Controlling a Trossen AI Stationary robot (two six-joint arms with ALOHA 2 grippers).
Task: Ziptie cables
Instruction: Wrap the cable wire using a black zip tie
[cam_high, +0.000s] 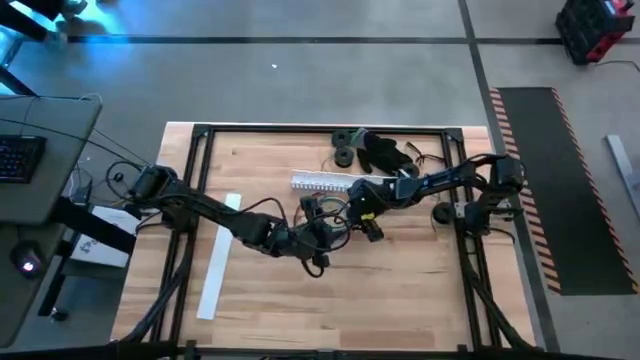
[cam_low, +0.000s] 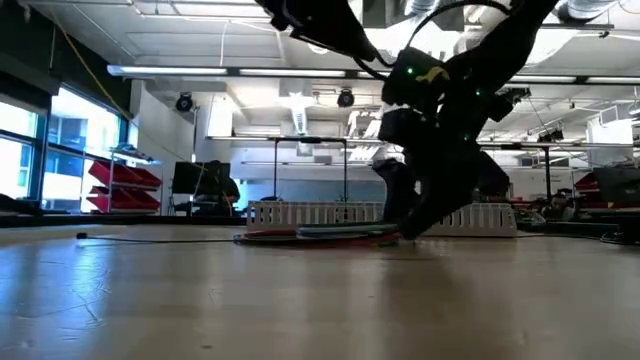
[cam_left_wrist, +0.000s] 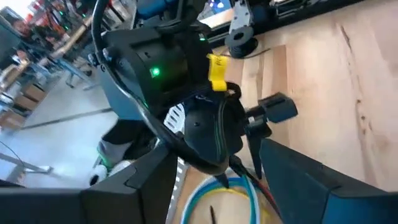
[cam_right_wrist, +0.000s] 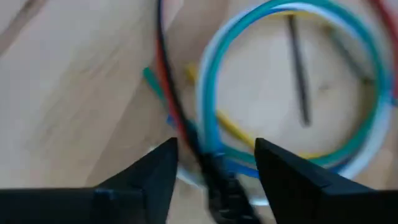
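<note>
Right claw (cam_right_wrist: 214, 163): fingers parted, astride the cables (cam_right_wrist: 211, 124) where strands cross, just beside the white duct (cam_high: 325, 182).
Left claw (cam_high: 318, 240): beside the cables, grip unclear.
Cables: coiled on worktop (cam_high: 400, 290); light, floppy, springy.
Hold: pinch at the crossing.
</note>
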